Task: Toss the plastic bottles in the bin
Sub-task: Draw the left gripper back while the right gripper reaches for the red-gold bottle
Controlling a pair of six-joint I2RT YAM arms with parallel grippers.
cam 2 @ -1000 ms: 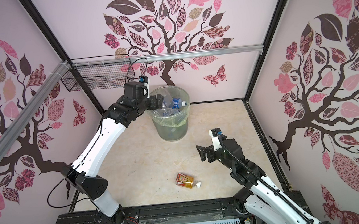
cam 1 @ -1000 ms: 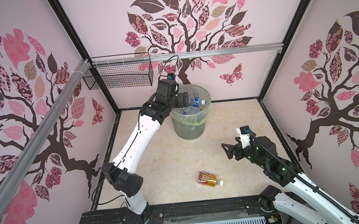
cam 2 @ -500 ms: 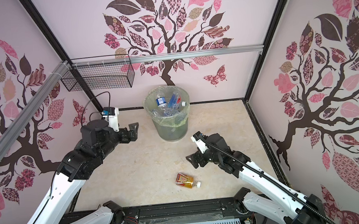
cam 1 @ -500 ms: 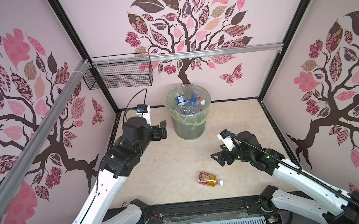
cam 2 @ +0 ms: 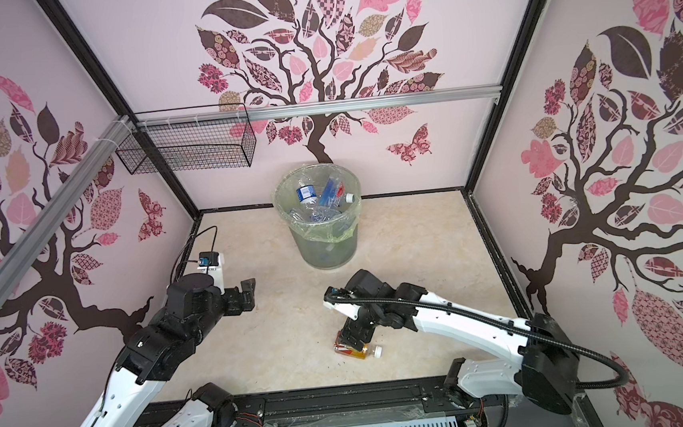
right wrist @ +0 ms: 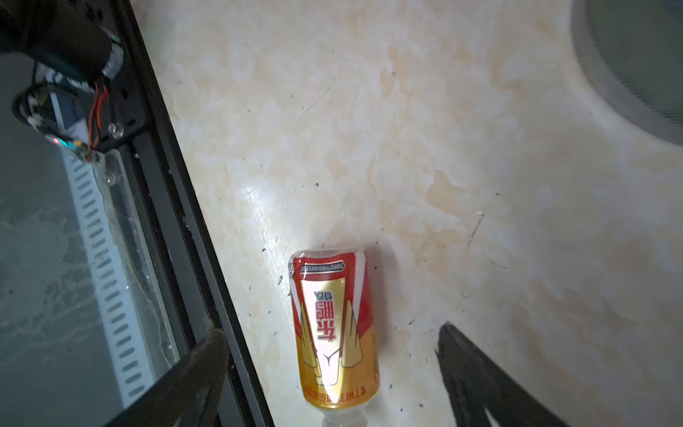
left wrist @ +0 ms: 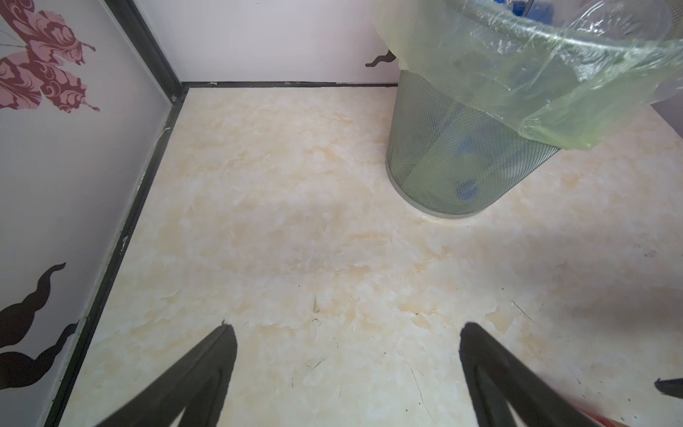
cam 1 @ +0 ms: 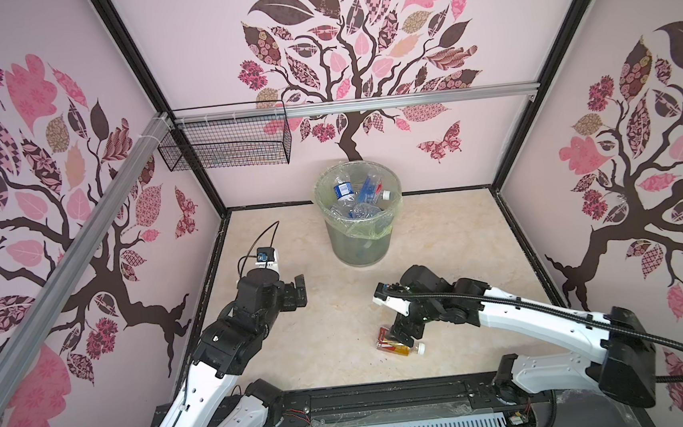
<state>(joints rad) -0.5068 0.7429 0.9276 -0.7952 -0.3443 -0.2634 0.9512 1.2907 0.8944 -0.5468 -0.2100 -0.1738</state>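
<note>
The last loose bottle, an amber drink bottle with a red and gold label [right wrist: 334,314], lies on its side on the marbled floor [cam 1: 332,332]. It is well in front of the bin [cam 1: 357,246], away from the wall behind it. The clear plastic bottles [cam 1: 355,196] are already piled inside the bin's liner.

The right gripper [cam 1: 404,331] hangs directly over the amber bottle with its jaws spread, one on each flank and neither touching. The bottle's long axis runs crosswise to the line between the fingertips, neck towards the palm. Squeezing there should take it across its width.

The left gripper [cam 1: 298,293] is wide open and empty. It is in front of the bin on the left arm's side, well apart from the bottle, so the right arm is much the nearer.
</note>
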